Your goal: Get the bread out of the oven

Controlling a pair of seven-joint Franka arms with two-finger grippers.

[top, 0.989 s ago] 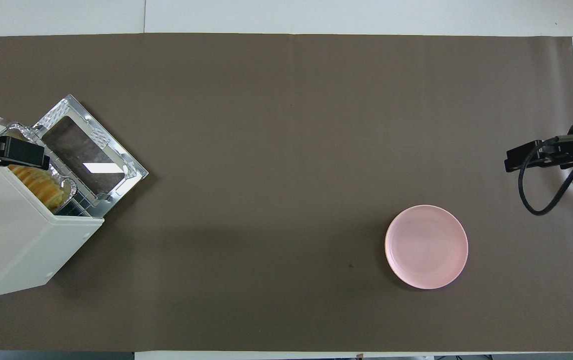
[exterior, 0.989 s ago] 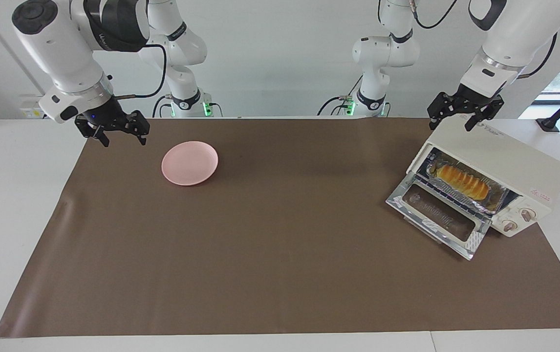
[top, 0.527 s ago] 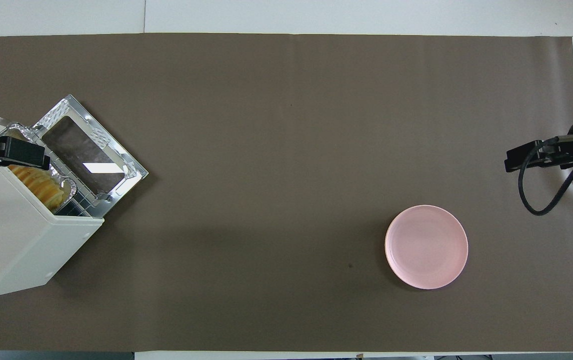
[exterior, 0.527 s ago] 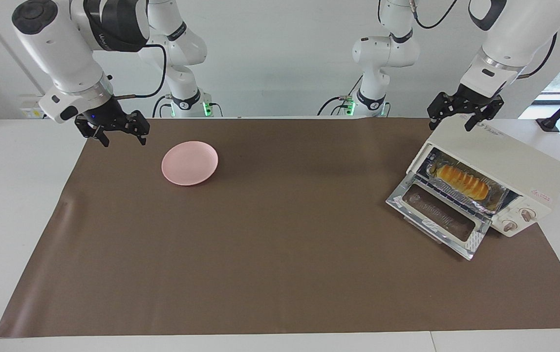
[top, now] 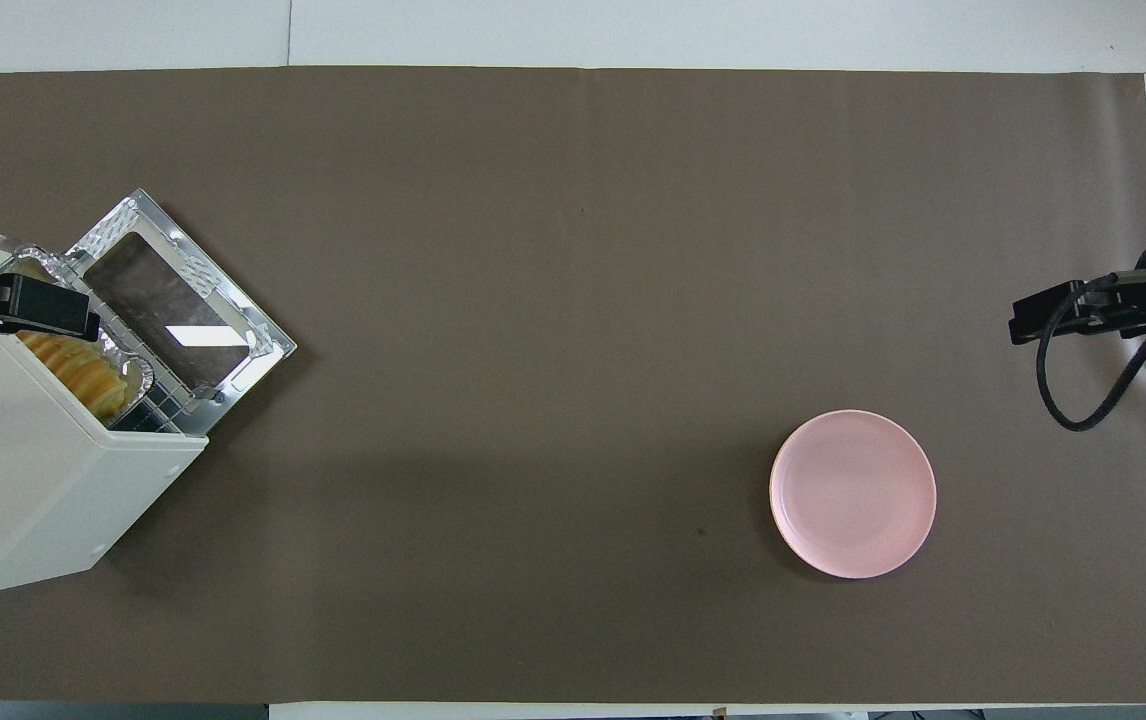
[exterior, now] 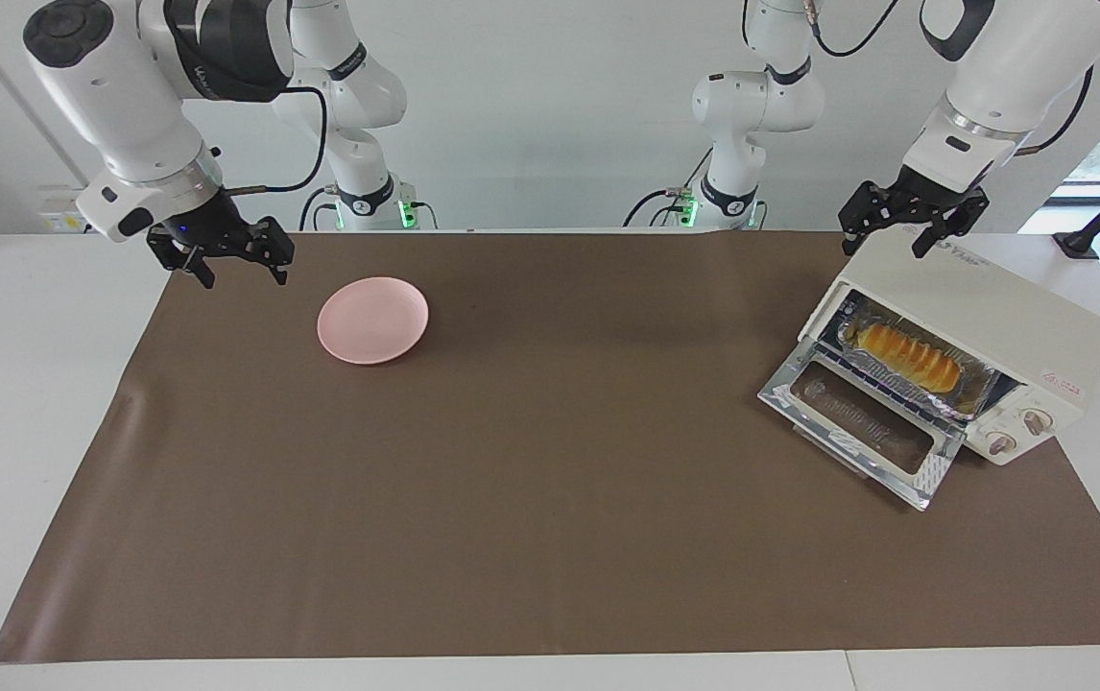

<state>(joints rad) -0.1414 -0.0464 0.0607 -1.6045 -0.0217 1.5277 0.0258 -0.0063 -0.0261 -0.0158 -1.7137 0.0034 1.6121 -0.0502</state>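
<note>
The cream-white oven (exterior: 996, 312) stands at the left arm's end of the table, its glass door (exterior: 859, 429) dropped open. The golden ridged bread (exterior: 900, 353) lies inside on a silver foil tray (exterior: 980, 389). In the overhead view the bread (top: 73, 367) shows partly under the oven's (top: 23, 470) top edge. My left gripper (exterior: 884, 242) hangs open and empty high above the oven's open front, and shows in the overhead view (top: 18, 306). My right gripper (exterior: 243, 275) is open and empty, raised beside the pink plate.
A pink plate (exterior: 372, 320) lies empty on the brown mat (exterior: 550, 480) toward the right arm's end; it also shows in the overhead view (top: 853, 493). A black cable (top: 1083, 385) hangs from the right wrist.
</note>
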